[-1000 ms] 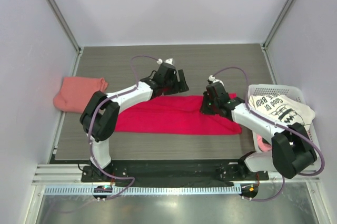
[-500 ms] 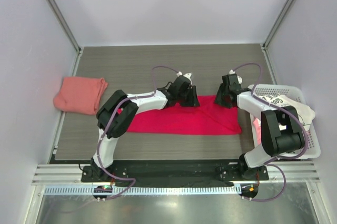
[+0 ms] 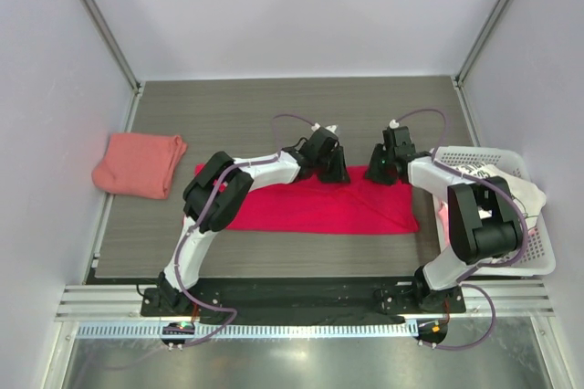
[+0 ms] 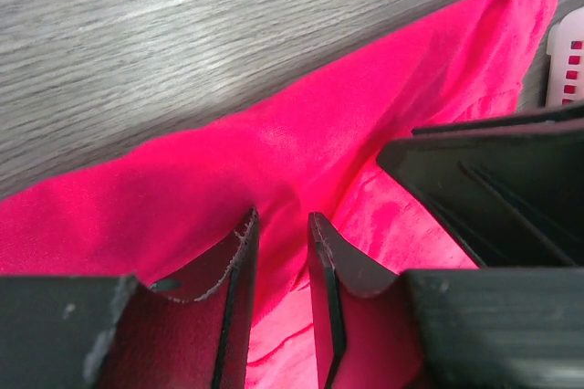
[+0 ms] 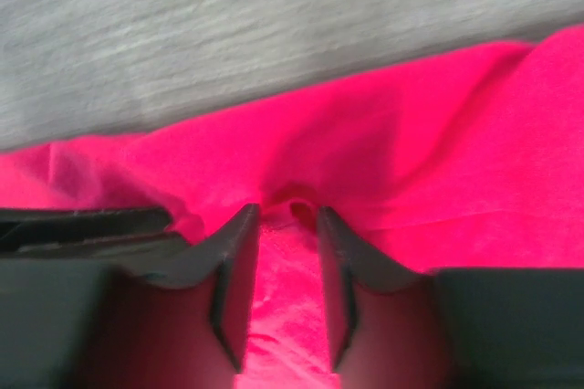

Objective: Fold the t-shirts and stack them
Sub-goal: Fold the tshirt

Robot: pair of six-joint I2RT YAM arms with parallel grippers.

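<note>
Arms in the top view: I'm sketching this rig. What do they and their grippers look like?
Left arm and right arm: white links, black joints, a lilac cable looping along each. Left gripper and right gripper: black, two flat tapered fingers.

White t-shirt [image 3: 531,195] — half hidden, print unreadable

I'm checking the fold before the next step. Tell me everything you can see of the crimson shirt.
The crimson shirt is soft, bright magenta-red cloth. It lies as a long folded band across the grey wood-grain table, creased and slightly rumpled. Its right end is broad and roughly square near the white basket. Along its far edge the left gripper and the right gripper each hold part-open fingers at the cloth, not yet pinching it. No tag or print shows.
</note>
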